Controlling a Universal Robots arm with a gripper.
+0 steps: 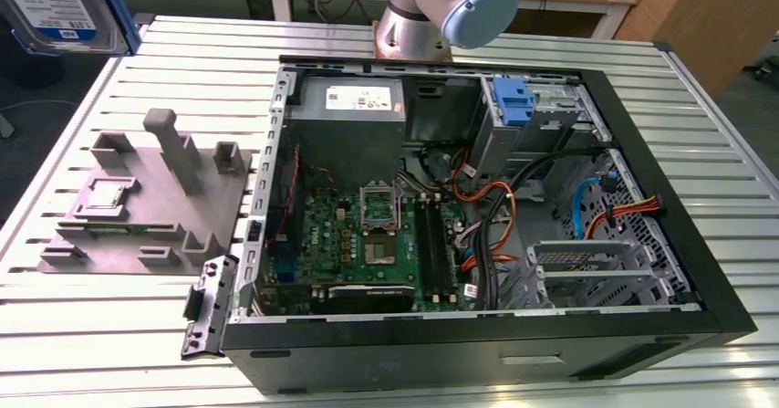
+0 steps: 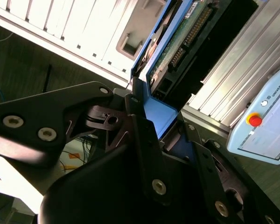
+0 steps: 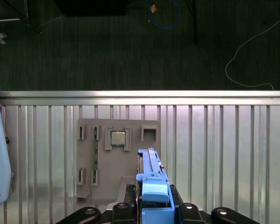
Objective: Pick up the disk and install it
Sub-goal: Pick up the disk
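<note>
The disk (image 1: 51, 5), silver with a white-and-blue label and blue side rails, hangs in the air at the far upper corner on the exterior view's left, beyond the table's edge. In both wrist views my gripper (image 3: 154, 198) is shut on it, with a black finger (image 3: 129, 204) on each side of the blue rail. The first wrist view has the disk (image 3: 150, 179) edge-on, high above the grey fixture plate. The second wrist view shows the disk's green circuit-board underside (image 2: 189, 32) reaching away from my gripper (image 2: 161, 119).
An open computer case (image 1: 718, 271) lies on the slatted metal table (image 1: 109, 335), with a motherboard, cables, a grey power supply (image 1: 353, 99) and a blue bracket (image 1: 519, 107) in the drive bay. A grey fixture plate (image 1: 128, 209) sits beside it. A pendant (image 2: 266, 122) lies nearby.
</note>
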